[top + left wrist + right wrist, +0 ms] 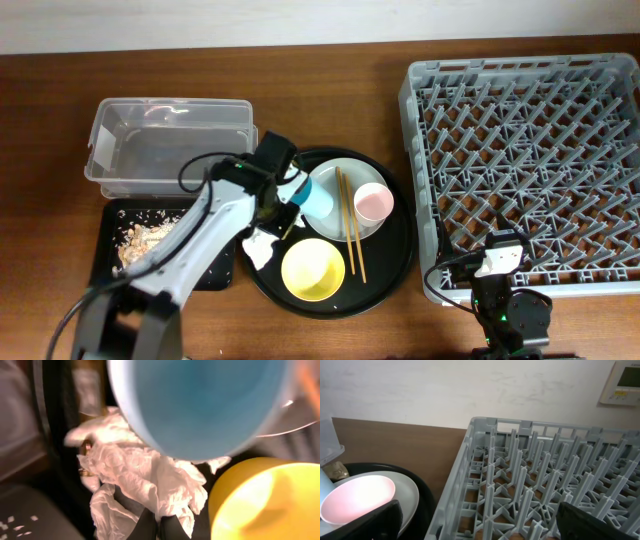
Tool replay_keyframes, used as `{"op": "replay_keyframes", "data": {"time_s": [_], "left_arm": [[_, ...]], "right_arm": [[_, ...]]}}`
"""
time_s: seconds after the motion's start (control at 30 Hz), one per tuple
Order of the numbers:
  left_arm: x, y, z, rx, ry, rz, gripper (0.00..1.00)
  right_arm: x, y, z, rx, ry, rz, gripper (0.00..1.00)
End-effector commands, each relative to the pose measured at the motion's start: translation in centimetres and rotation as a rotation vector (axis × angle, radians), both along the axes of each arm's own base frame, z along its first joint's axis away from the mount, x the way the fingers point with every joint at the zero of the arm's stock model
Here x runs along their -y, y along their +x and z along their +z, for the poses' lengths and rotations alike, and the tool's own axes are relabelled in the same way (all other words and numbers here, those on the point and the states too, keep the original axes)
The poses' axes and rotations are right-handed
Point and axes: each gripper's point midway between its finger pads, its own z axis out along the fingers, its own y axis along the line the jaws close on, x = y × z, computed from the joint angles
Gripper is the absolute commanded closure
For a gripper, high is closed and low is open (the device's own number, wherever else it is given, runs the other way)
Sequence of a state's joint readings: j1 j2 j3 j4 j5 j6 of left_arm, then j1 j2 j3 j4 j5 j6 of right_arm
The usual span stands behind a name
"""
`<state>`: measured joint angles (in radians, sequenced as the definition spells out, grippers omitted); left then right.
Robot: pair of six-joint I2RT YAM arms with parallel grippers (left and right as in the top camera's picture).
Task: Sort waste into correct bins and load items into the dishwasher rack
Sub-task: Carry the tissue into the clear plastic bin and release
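Left hand [159, 526] is shut and empty above crumpled napkin [145, 475] at 8 o'clock on round tray [398, 255], evidently for binning; right hand [477, 507] wide, idle.

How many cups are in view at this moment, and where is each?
2. The blue cup is at the pale plate's left edge, near the napkin; the pink cup stands on the plate's right side. None in the rack; none seems hidden.

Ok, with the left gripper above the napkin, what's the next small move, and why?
Probably opening the fingers and lowering to the napkin: the left gripper is shut above the crumpled napkin, not yet holding it; the napkin lies close between the blue cup and the yellow bowl.
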<state>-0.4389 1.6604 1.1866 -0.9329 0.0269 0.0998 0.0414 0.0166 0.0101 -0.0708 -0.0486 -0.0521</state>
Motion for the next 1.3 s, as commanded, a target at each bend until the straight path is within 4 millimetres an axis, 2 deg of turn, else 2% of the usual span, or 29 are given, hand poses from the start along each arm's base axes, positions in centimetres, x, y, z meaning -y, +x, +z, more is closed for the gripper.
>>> {"op": "replay_keyframes", "data": {"time_s": [0.0, 0.1, 0.17, 0.23, 0.33, 0.37, 0.5, 0.57, 0.67, 0.77, 0.8, 0.87, 0.93, 0.97, 1.0, 1.07, 1.13, 1.17, 1.2, 1.27], "left_arm": [[0.2, 0.7, 3.2, 0.083, -0.052, 0.045, 0.99], [-0.5, 1.4, 4.9, 0.151, -0.036, 0.083, 0.99], [-2.1, 2.6, 6.6, 0.240, 0.027, 0.175, 0.99], [-4.5, 4.2, 8.6, 0.363, 0.105, 0.296, 0.99], [-7.8, 6.5, 10.6, 0.503, 0.160, 0.472, 0.96], [-9.2, 7.6, 11.3, 0.551, 0.156, 0.543, 0.95], [-12.4, 11.0, 13.3, 0.675, 0.083, 0.671, 0.95], [-13.0, 12.4, 13.6, 0.701, 0.018, 0.698, 0.95], [-13.4, 13.8, 12.3, 0.672, -0.047, 0.705, 0.93], [-14.2, 14.8, 9.8, 0.631, -0.029, 0.722, 0.79], [-14.2, 15.0, 9.3, 0.622, -0.023, 0.722, 0.72], [-14.2, 15.4, 8.5, 0.616, -0.017, 0.722, 0.28], [-14.2, 15.5, 8.4, 0.617, -0.019, 0.722, 0.17], [-14.2, 15.6, 8.5, 0.622, -0.021, 0.722, 0.17], [-14.2, 15.7, 9.2, 0.637, -0.027, 0.720, 0.17], [-13.6, 15.6, 10.9, 0.662, -0.063, 0.707, 0.26], [-11.9, 14.9, 12.7, 0.665, -0.135, 0.665, 0.48], [-10.9, 14.5, 13.3, 0.657, -0.172, 0.639, 0.67], [-8.5, 13.4, 14.3, 0.629, -0.254, 0.574, 0.98], [-5.8, 11.9, 14.5, 0.575, -0.318, 0.504, 1.00]], "right_arm": [[0.0, 0.0, -0.3, -0.006, 0.004, -0.002, 0.01], [0.0, 0.0, -0.3, -0.006, 0.004, -0.001, 0.01], [0.0, 0.0, -0.3, -0.006, 0.004, -0.001, 0.01], [0.0, 0.0, -0.3, -0.006, 0.004, -0.001, 0.01], [0.0, 0.0, -0.3, -0.006, 0.004, -0.002, 0.01], [0.0, 0.0, -0.3, -0.006, 0.004, -0.002, 0.01], [0.0, 0.0, -0.3, -0.006, 0.004, -0.002, 0.01], [0.0, 0.0, -0.3, -0.006, 0.004, -0.002, 0.01], [0.0, 0.0, -0.3, -0.006, 0.004, -0.002, 0.01], [0.0, 0.0, -0.3, -0.006, 0.004, -0.002, 0.01], [0.0, 0.0, -0.3, -0.006, 0.004, -0.002, 0.01], [0.0, 0.0, -0.3, -0.006, 0.004, -0.002, 0.01], [0.0, 0.0, -0.3, -0.006, 0.004, -0.002, 0.01], [0.0, 0.0, -0.3, -0.006, 0.004, -0.002, 0.01], [0.0, 0.0, -0.3, -0.006, 0.004, -0.002, 0.01], [0.0, 0.0, -0.2, -0.005, 0.004, -0.002, 0.01], [0.0, 0.0, -0.3, -0.006, 0.004, -0.002, 0.01], [0.0, 0.0, -0.3, -0.006, 0.004, -0.002, 0.01], [0.0, 0.0, -0.3, -0.006, 0.004, -0.002, 0.01], [0.0, 0.0, -0.3, -0.006, 0.004, -0.002, 0.01]]}}
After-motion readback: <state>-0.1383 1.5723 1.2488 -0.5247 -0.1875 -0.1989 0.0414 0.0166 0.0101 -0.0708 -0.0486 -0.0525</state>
